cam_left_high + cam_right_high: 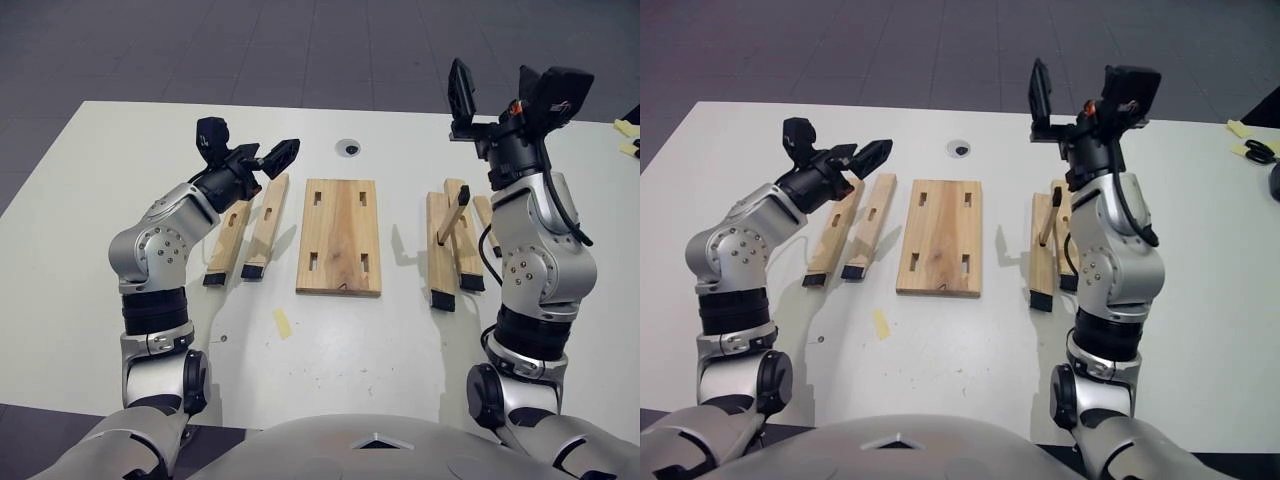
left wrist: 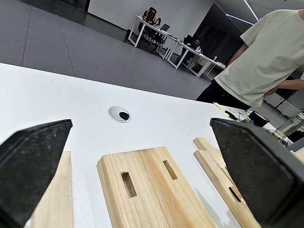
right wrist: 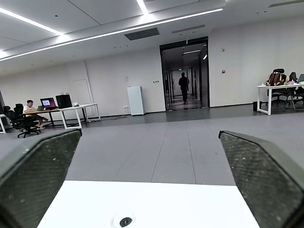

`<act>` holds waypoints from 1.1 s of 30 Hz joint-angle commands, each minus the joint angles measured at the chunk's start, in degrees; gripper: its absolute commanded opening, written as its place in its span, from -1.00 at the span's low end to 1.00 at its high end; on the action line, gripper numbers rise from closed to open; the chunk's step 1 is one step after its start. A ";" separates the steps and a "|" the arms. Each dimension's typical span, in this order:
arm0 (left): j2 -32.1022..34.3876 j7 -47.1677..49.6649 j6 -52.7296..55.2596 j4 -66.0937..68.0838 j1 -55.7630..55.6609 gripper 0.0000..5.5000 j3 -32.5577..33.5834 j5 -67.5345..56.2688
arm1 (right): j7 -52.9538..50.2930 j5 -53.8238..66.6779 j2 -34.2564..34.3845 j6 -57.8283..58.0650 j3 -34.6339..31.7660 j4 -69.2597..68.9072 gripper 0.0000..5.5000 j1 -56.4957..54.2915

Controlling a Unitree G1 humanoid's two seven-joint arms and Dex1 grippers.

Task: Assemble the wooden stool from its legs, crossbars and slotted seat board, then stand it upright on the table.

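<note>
My left tool (image 1: 247, 147) hangs released, its two black fingers spread wide, rough dark pads (image 2: 33, 161) facing each other with nothing between them. That forearm is bent at the elbow and angled in toward the seat board (image 1: 340, 235), with the tool above the far ends of the left pair of legs (image 1: 248, 235).

Those two legs are pale, straight-grained slats lying flat and side by side just left of the seat board. Each has a rectangular slot cut through it and a black foot at its near end.

The seat board is a flat rectangle of warmer, knotty wood with four small rectangular slots. It lies on the smooth white worktop (image 1: 120, 150). Beyond its far edge sits a round grey cable grommet (image 1: 349, 147), and off its near left corner lies a scrap of yellow tape (image 1: 283, 322).

Just right of the seat board lies the right bundle of legs (image 1: 441, 262), black-footed slats touching one another. A short bar (image 1: 453, 218) rises tilted from them.

My right arm stands nearly upright beside that bundle. Its right tool (image 1: 507, 95) is raised high beyond the seat board's far right corner, fingers parted wide and gripping nothing.
</note>
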 commanded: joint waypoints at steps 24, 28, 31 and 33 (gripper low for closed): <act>0.26 0.10 0.20 -0.27 0.49 0.96 -0.29 0.27 | 0.10 2.49 -0.70 -0.37 -1.06 -2.66 0.96 -0.91; 0.28 0.31 0.41 -0.36 0.47 0.96 -0.25 0.29 | 1.39 -1.63 -0.59 -2.82 0.77 6.13 0.96 6.23; 0.31 0.32 0.51 -0.42 0.45 0.96 -0.33 0.30 | 0.22 -6.58 -2.20 -2.80 2.45 9.97 0.96 9.78; 0.39 0.22 0.56 -0.32 0.48 0.96 -0.40 0.32 | 0.49 -6.91 -2.09 -3.09 2.42 9.33 0.96 9.77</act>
